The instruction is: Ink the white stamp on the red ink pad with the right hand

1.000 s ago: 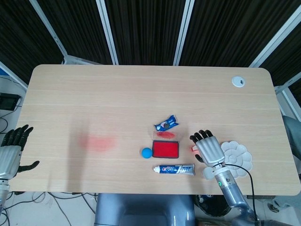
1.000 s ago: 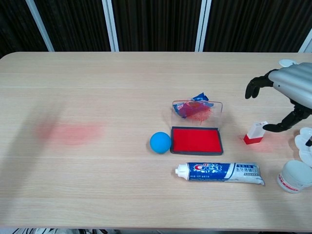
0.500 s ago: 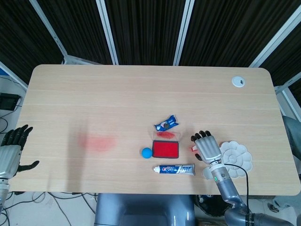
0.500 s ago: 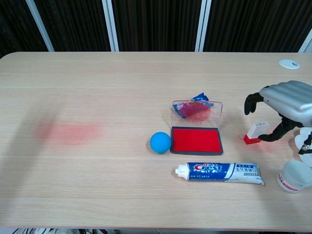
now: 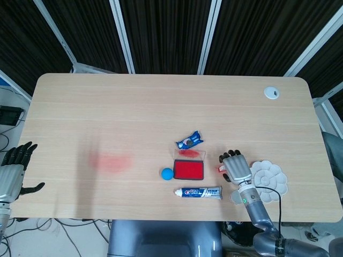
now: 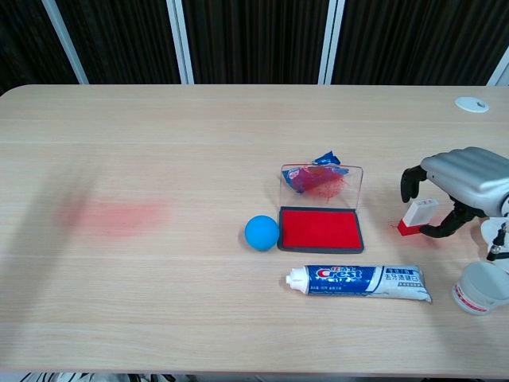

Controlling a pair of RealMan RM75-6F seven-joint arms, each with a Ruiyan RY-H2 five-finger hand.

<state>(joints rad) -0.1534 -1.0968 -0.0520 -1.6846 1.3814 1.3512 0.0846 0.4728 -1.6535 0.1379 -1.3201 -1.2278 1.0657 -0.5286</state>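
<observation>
The right hand [image 6: 465, 179] arches its spread fingers [image 6: 408, 182] around the stamp [image 6: 417, 216], gripping nothing; a crooked close could topple it.

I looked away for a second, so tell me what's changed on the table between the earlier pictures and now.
The right hand has come down and drawn in around the white stamp, its fingers now curled on both sides; whether they actually grip it cannot be told. The stamp stands where it was. The red ink pad, blue ball, toothpaste tube and left hand have not moved.
</observation>
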